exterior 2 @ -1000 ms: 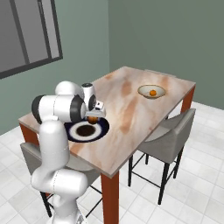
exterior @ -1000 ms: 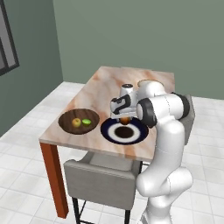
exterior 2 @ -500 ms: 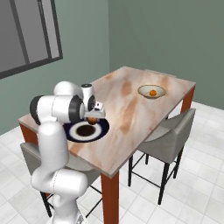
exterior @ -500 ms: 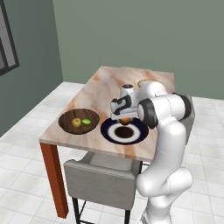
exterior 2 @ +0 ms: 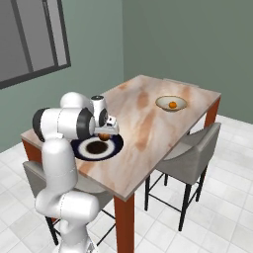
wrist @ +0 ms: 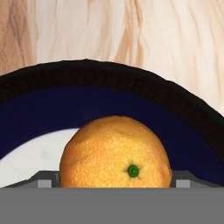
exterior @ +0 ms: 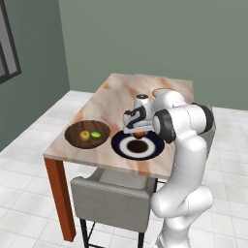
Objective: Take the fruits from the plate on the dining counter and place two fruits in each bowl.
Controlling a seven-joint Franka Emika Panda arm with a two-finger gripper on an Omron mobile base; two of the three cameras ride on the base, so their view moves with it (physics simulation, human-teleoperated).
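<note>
We judge the step in hand to be gripping the last orange on the plate, which lies near the counter edge closest to the robot. To do it well, we should close the hand squarely across the fruit's middle, then lift straight up before swinging toward the cream bowl at the far end, at about two o'clock in the right base view, since it has one orange and the wooden bowl at nine o'clock of the plate already has two fruits. The fingers flank the orange, but contact is hidden, so we cannot tell whether they pinch it.
</note>
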